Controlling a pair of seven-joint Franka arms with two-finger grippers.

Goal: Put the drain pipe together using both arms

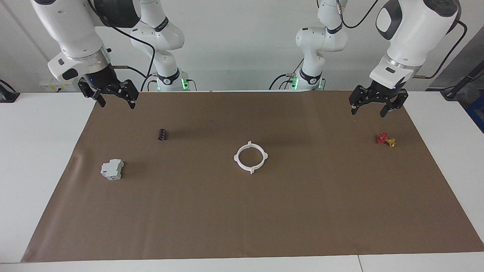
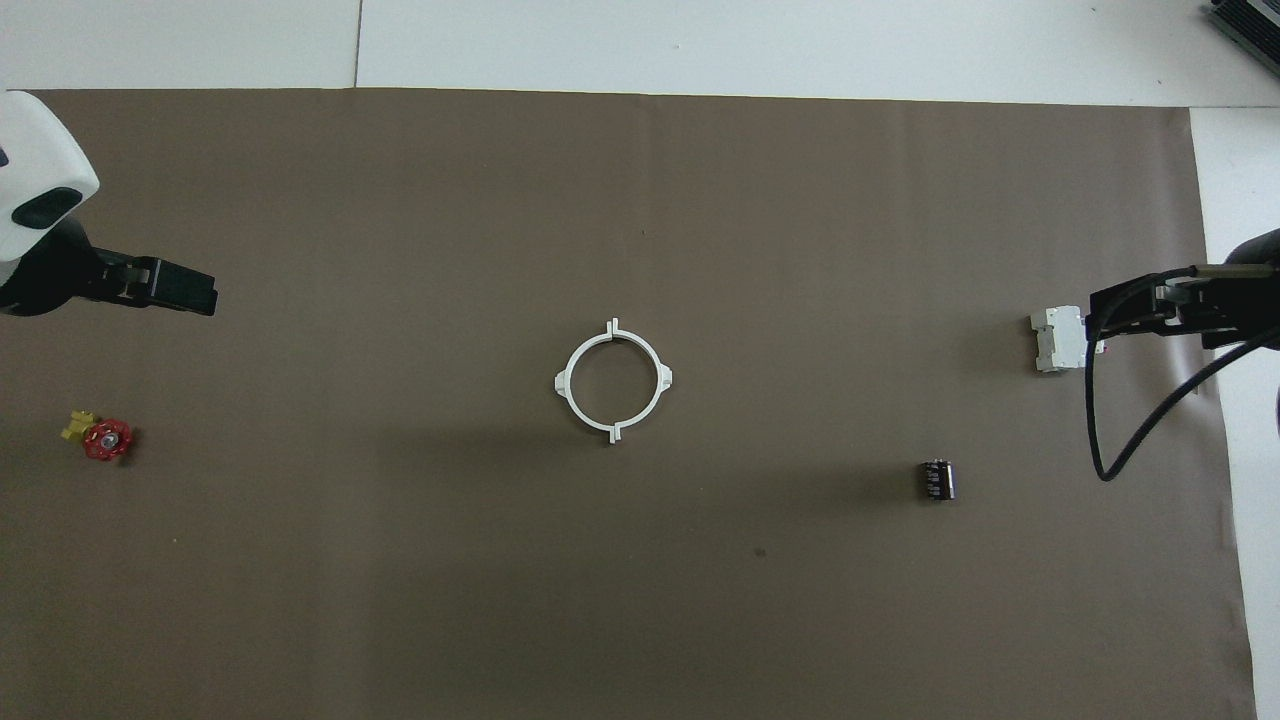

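The drain pipe (image 1: 250, 157), two thin white plastic half-rings with small tabs, lies flat in the middle of the brown paper sheet (image 1: 242, 226) that covers the white worktop (image 1: 41, 158). The two halves already sit together as one closed ring, and nothing touches them.

The left claw (image 1: 372, 110) hangs in the air over the edge of the paper at the left arm's end, with its fingers spread and nothing between them. A small red-and-yellow valve (image 1: 385, 139) lies on the paper near it. The right claw (image 1: 115, 102) hangs over the corner of the paper at the right arm's end, also spread and empty. A small dark cylinder (image 1: 162, 134) and a grey-white boxy block (image 1: 112, 169) lie at that end, well apart from the ring.

I judge that the joining step is done, or that only a check is left, because both claws are far from the ring. If the halves are not locked, the next move calls for both claws to come to the middle, one to each half, and to press the tabs together.
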